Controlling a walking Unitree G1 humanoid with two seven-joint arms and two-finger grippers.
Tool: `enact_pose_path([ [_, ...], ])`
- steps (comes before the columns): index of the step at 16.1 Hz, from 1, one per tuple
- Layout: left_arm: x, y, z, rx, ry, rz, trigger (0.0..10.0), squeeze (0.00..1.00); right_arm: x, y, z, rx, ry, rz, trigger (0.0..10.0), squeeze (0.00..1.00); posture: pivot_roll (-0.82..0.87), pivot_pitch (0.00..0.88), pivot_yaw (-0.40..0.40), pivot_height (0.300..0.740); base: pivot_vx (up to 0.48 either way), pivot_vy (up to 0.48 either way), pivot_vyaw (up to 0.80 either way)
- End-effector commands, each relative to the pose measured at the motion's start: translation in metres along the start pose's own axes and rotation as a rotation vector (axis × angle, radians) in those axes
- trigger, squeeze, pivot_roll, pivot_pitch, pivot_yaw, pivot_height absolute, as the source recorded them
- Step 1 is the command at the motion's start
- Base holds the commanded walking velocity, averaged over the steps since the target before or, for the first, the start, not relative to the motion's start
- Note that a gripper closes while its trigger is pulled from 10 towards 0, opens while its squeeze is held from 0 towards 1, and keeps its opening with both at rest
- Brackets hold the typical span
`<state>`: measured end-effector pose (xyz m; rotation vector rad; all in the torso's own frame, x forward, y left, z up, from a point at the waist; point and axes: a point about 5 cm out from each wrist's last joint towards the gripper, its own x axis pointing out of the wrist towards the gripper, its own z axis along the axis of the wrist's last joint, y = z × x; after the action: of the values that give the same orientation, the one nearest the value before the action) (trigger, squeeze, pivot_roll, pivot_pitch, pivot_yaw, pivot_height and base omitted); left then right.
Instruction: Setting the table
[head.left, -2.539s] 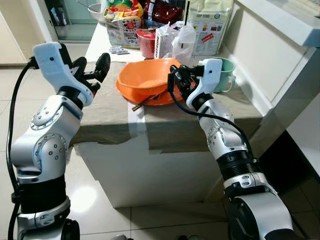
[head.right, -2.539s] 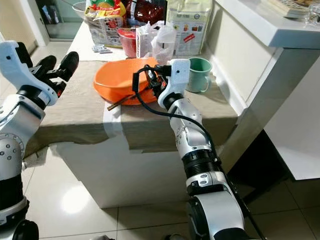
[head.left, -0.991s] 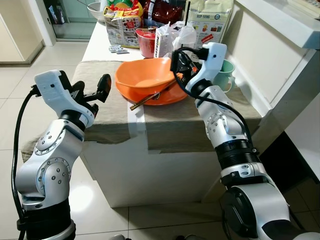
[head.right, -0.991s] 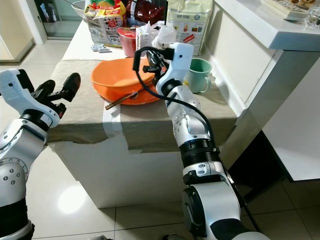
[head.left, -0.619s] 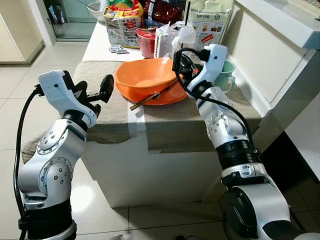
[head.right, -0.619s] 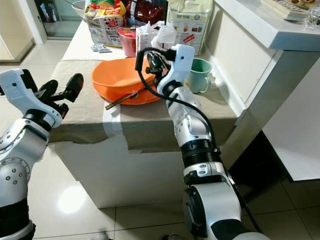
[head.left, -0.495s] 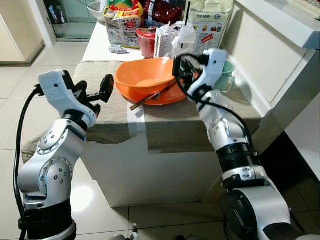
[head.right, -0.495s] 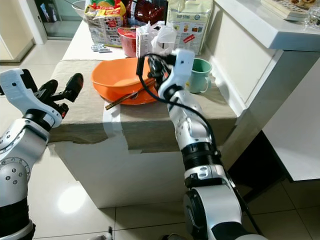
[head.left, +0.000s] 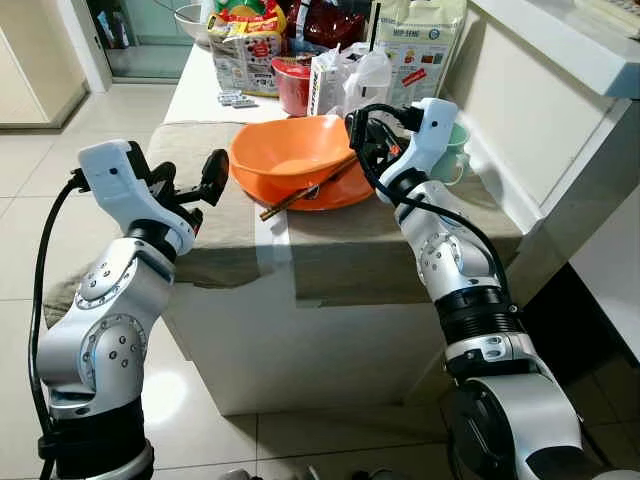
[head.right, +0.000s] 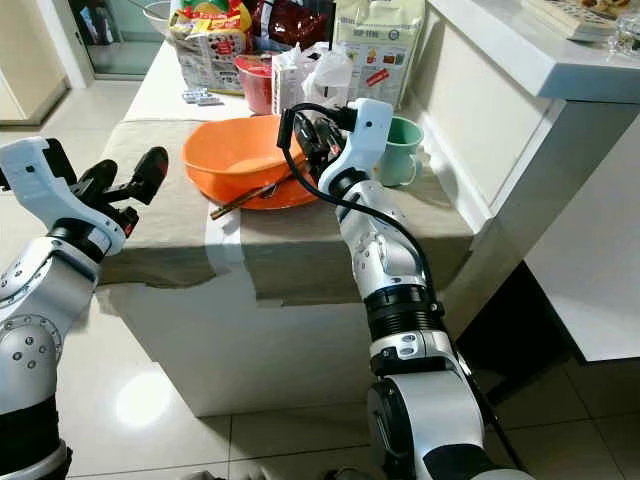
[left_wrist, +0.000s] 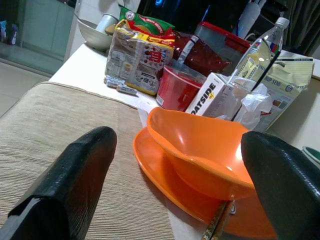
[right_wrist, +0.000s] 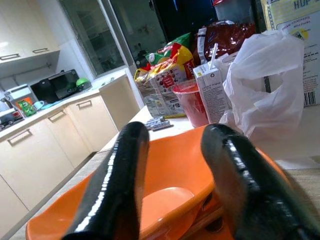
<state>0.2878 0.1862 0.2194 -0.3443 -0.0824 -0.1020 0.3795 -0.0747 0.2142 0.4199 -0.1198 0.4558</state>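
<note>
Bowl (head.left: 292, 150) on plate (head.left: 318, 192), chopsticks (head.left: 300, 196) alongside, on cloth (head.left: 225, 235): right gripper (head.right: 312, 135) at the bowl's right rim, fingers apart, nothing held; left gripper (head.left: 200, 178) spread beside it; step judged bowl pickup, next closing on the rim.

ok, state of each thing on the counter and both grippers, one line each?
orange bowl: upright, tilted on its plate, nothing visible inside
orange plate: flat on the cloth, under the bowl
chopsticks: resting on the plate, ends over its rim
green mug: upright
left gripper: open, holding nothing
right gripper: open, at the bowl's rim
</note>
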Motion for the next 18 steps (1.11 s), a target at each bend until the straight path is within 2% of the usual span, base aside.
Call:
enact_pose_path([
  [1, 0.001, -0.005, 0.0, 0.006, 0.006, -0.015, 10.0, 0.0, 0.001, 0.001, 0.005, 0.008, -0.007, -0.001, 10.0, 1.0, -0.02, 0.019, -0.033, 0.74, 0.0, 0.0, 0.0],
  [2, 0.002, -0.006, 0.0, 0.006, 0.008, -0.018, 10.0, 0.0, 0.004, 0.002, 0.003, 0.033, 0.013, -0.004, 10.0, 0.0, -0.02, 0.022, -0.03, 0.74, 0.0, 0.0, 0.0],
  [8, 0.002, -0.009, 0.0, 0.008, 0.016, -0.028, 10.0, 0.0, 0.012, -0.002, -0.004, 0.216, 0.09, -0.058, 10.0, 0.0, -0.01, 0.032, -0.024, 0.74, 0.0, 0.0, 0.0],
  [11, 0.001, -0.01, -0.001, 0.005, 0.02, -0.027, 10.0, 0.0, 0.016, -0.005, -0.007, 0.261, 0.138, -0.089, 10.0, 0.0, -0.01, 0.041, -0.027, 0.74, 0.0, 0.0, 0.0],
  [13, 0.0, -0.01, -0.001, 0.001, 0.023, -0.023, 10.0, 0.0, 0.019, -0.007, -0.008, 0.267, 0.177, -0.101, 10.0, 0.0, -0.01, 0.049, -0.028, 0.74, 0.0, 0.0, 0.0],
  [15, -0.001, -0.01, -0.001, 0.0, 0.025, -0.019, 10.0, 0.0, 0.023, -0.004, -0.012, 0.235, 0.245, -0.101, 10.0, 0.0, -0.01, 0.058, -0.035, 0.74, 0.0, 0.0, 0.0],
  [18, -0.003, -0.01, -0.002, -0.004, 0.028, -0.015, 10.0, 0.0, 0.024, -0.003, -0.018, 0.194, 0.281, -0.092, 10.0, 0.0, 0.0, 0.07, -0.041, 0.74, 0.0, 0.0, 0.0],
])
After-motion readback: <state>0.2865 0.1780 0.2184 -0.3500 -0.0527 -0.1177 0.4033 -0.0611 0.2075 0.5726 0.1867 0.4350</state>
